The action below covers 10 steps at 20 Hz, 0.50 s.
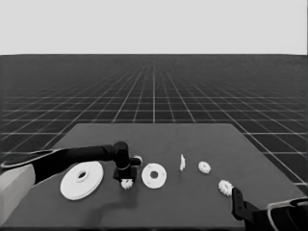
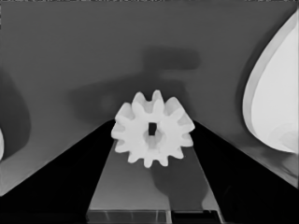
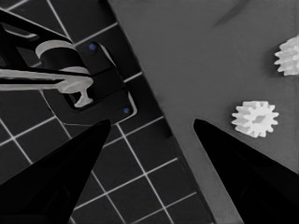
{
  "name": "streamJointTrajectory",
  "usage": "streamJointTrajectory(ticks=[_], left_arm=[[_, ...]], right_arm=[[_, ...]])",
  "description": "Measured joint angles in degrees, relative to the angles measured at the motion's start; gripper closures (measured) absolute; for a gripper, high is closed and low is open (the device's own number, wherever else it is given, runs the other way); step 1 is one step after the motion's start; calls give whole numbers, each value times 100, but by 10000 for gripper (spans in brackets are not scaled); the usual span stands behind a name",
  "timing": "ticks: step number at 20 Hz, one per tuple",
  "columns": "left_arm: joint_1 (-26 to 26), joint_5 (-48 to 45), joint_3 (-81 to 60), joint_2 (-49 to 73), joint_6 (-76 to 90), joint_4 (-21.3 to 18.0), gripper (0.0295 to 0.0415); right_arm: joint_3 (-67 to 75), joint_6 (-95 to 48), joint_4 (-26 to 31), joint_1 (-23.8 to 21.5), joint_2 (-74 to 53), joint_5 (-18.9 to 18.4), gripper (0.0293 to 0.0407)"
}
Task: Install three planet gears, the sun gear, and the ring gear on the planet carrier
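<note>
- While the left arm reaches in from the left edge of the head view, its left gripper (image 1: 126, 179) stands low over the bench (image 1: 202, 139), between the two round parts.
- Furthest left of the white parts lies the larger round part (image 1: 82, 179), flat on the bench, just beside the left gripper; in the left wrist view its curved edge (image 2: 275, 93) fills one side.
- Next comes a small gear (image 1: 127, 184), which sits right at the left gripper's fingertips; the left wrist view shows this toothed gear (image 2: 153, 129) between the two fingers, which are wide apart with their tips against its opposite sides.
- Another small white part (image 1: 138, 159) shows just behind the gripper, partly hidden by it, too covered to say what it is.
- Right of the gripper, the smaller round part (image 1: 154, 175) lies flat with its central hole bare.
- Further right, a thin white piece (image 1: 182, 162) stands upright, apart from the others.
- Beyond it lies a second gear (image 1: 204, 167), and nearer the front right edge a third gear (image 1: 224, 187).
- At the lower right corner waits the right gripper (image 1: 237, 204), near the third gear; the right wrist view shows its fingers (image 3: 70, 163) spread wide with nothing between them, over the bench corner and the floor grid (image 3: 140, 182).
</note>
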State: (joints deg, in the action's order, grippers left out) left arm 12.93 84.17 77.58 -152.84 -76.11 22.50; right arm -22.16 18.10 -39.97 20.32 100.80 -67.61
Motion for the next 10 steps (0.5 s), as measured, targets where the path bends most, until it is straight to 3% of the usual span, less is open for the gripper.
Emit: streamJointTrajectory(ticks=[6, 8, 10], left_arm=[[0, 0, 0, 0, 0, 0, 398], [-747, 326, -635, 186, -359, -719, 398], [-1076, 384, -748, 211, -434, -1019, 398]], right_arm=[[0, 0, 0, 0, 0, 0, 315], [0, 0, 0, 0, 0, 0, 315], [0, 0, 0, 0, 0, 0, 315]])
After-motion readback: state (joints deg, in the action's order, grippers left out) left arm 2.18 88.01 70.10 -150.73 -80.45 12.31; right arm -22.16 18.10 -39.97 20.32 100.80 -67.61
